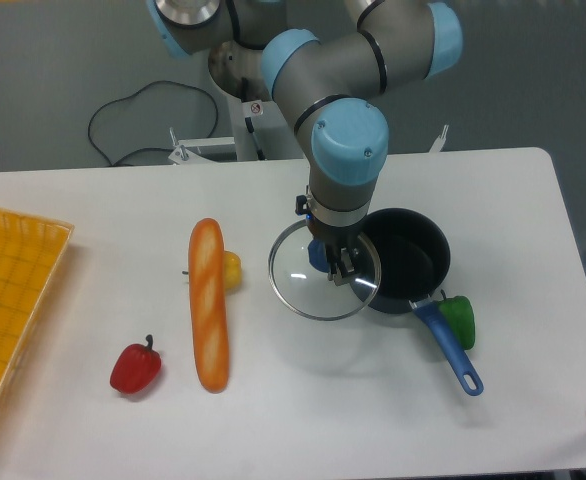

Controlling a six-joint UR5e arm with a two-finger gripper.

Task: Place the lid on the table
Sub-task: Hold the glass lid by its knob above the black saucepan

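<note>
The lid, a clear glass disc with a thin silver rim, hangs roughly level just left of the pot and overlaps the pot's left rim. Its blue knob sits between my gripper's fingers. My gripper points straight down and is shut on the knob. The lid does not touch the white table; it is well above it. The dark saucepan with a blue handle stands open beside it on the right.
A long baguette lies left of the lid, with a small yellow fruit beside it. A red pepper sits front left, a green pepper by the pan handle. A yellow mesh tray is at the left edge.
</note>
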